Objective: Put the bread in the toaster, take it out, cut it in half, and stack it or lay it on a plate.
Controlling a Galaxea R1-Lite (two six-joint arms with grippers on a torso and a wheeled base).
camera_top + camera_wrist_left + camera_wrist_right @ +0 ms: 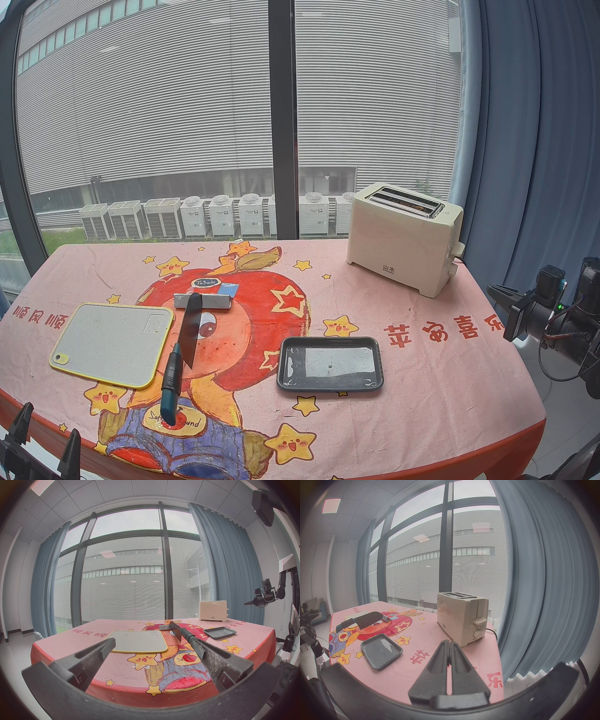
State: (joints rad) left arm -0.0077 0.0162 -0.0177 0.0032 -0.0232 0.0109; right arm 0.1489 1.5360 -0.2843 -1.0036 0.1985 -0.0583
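While hanging off the table's [437, 387] near edge, far to the left of the toaster [405, 237], holding the left gripper [151, 641] spread wide on nothing. Pressing the right gripper [449, 644] together, empty, off the table's side to the right of the toaster. Finding the plate [330, 363] lying nearer than the toaster, knife [181, 350] and cutting board [111, 343] farther to its left; failing to tell what is sitting in the toaster's dark slots.

Cream toaster [405, 240] upright far right; black plate [330, 364] before it
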